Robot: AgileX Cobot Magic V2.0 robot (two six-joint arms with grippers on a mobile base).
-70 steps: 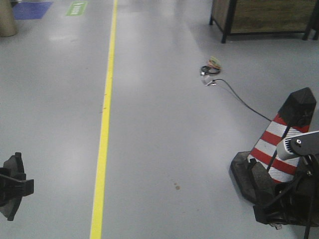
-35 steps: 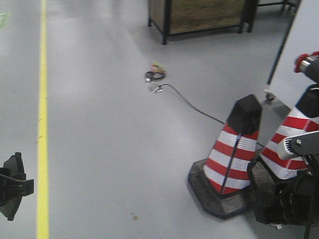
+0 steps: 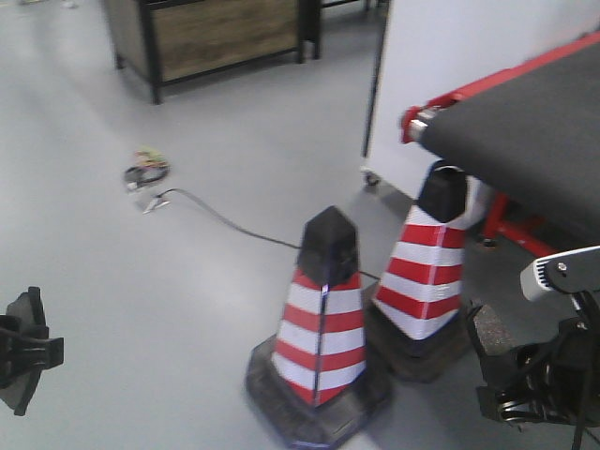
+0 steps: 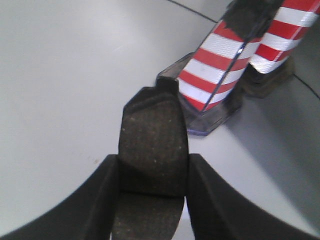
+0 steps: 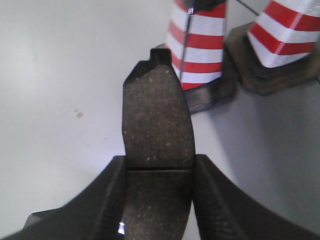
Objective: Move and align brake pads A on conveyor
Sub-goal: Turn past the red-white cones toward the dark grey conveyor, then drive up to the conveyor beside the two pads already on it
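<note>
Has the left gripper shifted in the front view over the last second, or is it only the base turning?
No. The left gripper sits at the same spot against the frame edge; only the floor scene slid left, bringing the cones and conveyor into view.

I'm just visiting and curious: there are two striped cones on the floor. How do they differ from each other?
In the front view, the near cone stands closer to the camera and further left; the far cone sits behind it, right beside the red-framed conveyor. The near cone's whole base shows, while the far cone's base is partly hidden behind the near one. Both are upright, red-and-white striped, with black tops and black bases.
</note>
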